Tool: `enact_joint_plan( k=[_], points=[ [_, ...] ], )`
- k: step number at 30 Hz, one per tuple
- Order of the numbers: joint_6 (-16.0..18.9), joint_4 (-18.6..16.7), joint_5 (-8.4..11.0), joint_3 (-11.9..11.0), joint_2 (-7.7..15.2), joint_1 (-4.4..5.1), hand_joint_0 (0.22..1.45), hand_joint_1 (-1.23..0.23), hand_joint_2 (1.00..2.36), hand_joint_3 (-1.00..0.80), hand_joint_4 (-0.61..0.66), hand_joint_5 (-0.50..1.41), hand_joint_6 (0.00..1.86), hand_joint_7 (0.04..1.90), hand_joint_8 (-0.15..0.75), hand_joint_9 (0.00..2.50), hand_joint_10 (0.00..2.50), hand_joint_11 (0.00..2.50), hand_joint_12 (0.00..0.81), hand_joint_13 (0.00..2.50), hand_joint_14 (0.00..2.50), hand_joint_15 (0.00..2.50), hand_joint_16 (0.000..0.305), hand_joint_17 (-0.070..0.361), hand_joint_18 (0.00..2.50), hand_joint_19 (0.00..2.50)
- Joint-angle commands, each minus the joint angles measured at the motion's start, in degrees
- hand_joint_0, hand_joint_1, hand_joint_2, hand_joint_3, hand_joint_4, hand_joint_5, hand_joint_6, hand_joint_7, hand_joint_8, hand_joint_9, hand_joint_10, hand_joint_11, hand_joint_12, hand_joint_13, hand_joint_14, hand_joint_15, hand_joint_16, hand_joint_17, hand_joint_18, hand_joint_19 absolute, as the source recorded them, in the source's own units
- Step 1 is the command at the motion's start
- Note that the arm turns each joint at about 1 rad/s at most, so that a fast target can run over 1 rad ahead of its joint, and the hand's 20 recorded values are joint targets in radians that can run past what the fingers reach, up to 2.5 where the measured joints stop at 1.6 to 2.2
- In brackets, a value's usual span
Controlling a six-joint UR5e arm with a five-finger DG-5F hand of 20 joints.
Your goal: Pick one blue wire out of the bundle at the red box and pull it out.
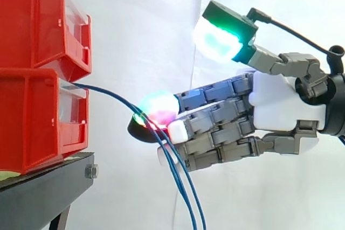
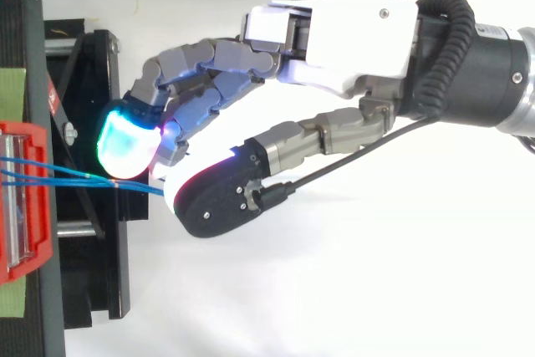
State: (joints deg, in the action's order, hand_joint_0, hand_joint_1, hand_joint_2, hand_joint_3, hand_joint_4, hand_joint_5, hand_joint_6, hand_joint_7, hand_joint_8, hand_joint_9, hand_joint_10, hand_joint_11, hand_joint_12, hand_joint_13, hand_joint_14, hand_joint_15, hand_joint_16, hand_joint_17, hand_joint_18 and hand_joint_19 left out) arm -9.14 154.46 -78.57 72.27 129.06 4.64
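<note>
I take the lower red plastic bin [image 1: 38, 122] as my reference. It stands on the black metal stand [image 1: 43, 197], and the upper red plastic bin [image 1: 32, 20] sits directly on top of it.

The thin blue wires [image 1: 108, 94] come out of the open front of the lower red plastic bin, near its top edge. From there they run away from the bin in a shallow arc, slightly downward, until they meet the front end of the grey and white robot hand [image 1: 280, 100]. At that place they bend sharply and hang down, past the level of the bin's floor, to the bottom edge of the side view. From above, I see the wires [image 2: 75, 175] leave the bin as separate strands. They come together a little way out from its front and go on as one line to the hand [image 2: 351, 39].

The hand is in the air in front of the bin, apart from it, about level with its upper half, and it points toward the bin's front. The wires touch the hand, but I cannot tell whether it grips them or they only lie across it.
</note>
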Motion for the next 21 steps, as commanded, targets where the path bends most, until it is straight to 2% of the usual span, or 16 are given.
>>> enact_joint_plan(
  k=[1, 5, 9, 11, 13, 16, 17, 18, 21],
  points=[
    [0.00, 0.41, 0.00, 0.07, 0.05, -0.24, 0.52, -0.54, 1.00, -0.44, 0.33, -0.12, 0.50, 0.86, 0.326, 0.77, 0.01, 0.52, 0.425, 0.59, 0.01, 0.38, 0.060, 0.135, 0.26, 0.32],
    [-0.09, 0.67, 0.00, 0.42, 0.23, -0.42, 0.52, -0.54, 1.00, -0.44, 0.34, -0.12, 0.50, 0.86, 0.330, 0.78, 0.01, 0.51, 0.430, 0.61, 0.01, 0.37, 0.060, 0.136, 0.27, 0.33],
    [0.17, -0.39, -0.09, 1.03, 1.81, -0.42, 0.53, -0.55, 1.00, -0.44, 0.34, -0.12, 0.50, 0.86, 0.328, 0.78, 0.01, 0.52, 0.427, 0.62, 0.01, 0.38, 0.060, 0.135, 0.28, 0.33],
    [0.17, -2.76, -0.88, 0.95, 3.31, -0.24, 0.53, -0.56, 1.00, -0.44, 0.35, -0.12, 0.50, 0.86, 0.328, 0.78, 0.01, 0.52, 0.427, 0.62, 0.01, 0.38, 0.060, 0.134, 0.29, 0.33],
    [0.35, -4.25, -1.41, 1.03, 3.83, -0.06, 0.53, -0.58, 1.00, -0.44, 0.35, -0.12, 0.50, 0.87, 0.329, 0.78, 0.01, 0.52, 0.426, 0.63, 0.01, 0.38, 0.060, 0.134, 0.30, 0.33],
    [0.17, -6.89, -1.23, 0.95, 4.54, 0.37, 0.54, -0.62, 1.00, -0.45, 0.36, -0.12, 0.50, 0.92, 0.330, 0.79, 0.01, 0.53, 0.424, 0.64, 0.01, 0.38, 0.060, 0.134, 0.32, 0.32],
    [0.17, -7.07, -1.23, 0.95, 4.54, 0.55, 0.54, -0.64, 1.00, -0.44, 0.36, -0.12, 0.50, 0.93, 0.332, 0.79, 0.01, 0.53, 0.423, 0.64, 0.01, 0.38, 0.060, 0.134, 0.32, 0.32],
    [0.17, -6.54, -1.15, 1.03, 4.62, 1.17, 0.54, -0.65, 1.00, -0.45, 0.36, -0.12, 0.50, 0.94, 0.331, 0.79, 0.01, 0.52, 0.423, 0.64, 0.01, 0.39, 0.060, 0.134, 0.33, 0.32],
    [0.17, -6.71, -1.06, 0.95, 4.62, 1.43, 0.54, -0.68, 1.00, -0.45, 0.36, -0.12, 0.50, 1.00, 0.328, 0.79, 0.01, 0.53, 0.421, 0.64, 0.01, 0.38, 0.060, 0.134, 0.35, 0.33]
  ],
)
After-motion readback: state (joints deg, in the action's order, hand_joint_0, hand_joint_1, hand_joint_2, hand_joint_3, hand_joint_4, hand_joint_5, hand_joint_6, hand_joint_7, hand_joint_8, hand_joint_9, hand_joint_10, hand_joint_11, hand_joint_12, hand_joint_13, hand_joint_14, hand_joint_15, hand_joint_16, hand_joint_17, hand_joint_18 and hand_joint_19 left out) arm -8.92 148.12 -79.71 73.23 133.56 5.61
